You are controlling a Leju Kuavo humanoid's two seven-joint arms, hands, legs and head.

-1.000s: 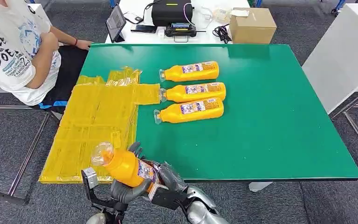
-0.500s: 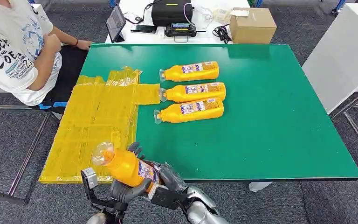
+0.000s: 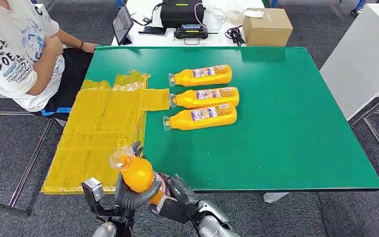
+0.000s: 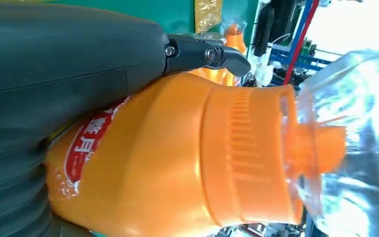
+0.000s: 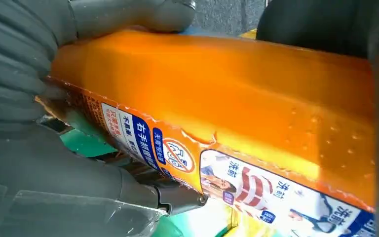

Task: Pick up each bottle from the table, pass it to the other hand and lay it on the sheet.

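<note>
An orange bottle [image 3: 137, 174] with a clear cap stands tilted just off the near edge of the table, cap toward the yellow sheet [image 3: 103, 123]. My left hand [image 3: 131, 195] is open against the bottle's middle [image 4: 177, 163]. My right hand [image 3: 177, 197] grips its labelled lower end [image 5: 227, 113], thumb over the top. Three more orange bottles lie side by side on the green table [image 3: 286, 123]: a far one [image 3: 201, 75], a middle one [image 3: 205, 97] and a near one [image 3: 201, 117], caps pointing at the sheet.
A person in a white T-shirt [image 3: 15, 49] sits at the table's far left corner. Behind the table stand a cardboard box [image 3: 266, 27], a tablet and black devices. A white cabinet [image 3: 365, 54] is to the right.
The held bottle has swung more upright, its cap moving right and toward the table. My left hand's fingers have stayed open against its middle.
</note>
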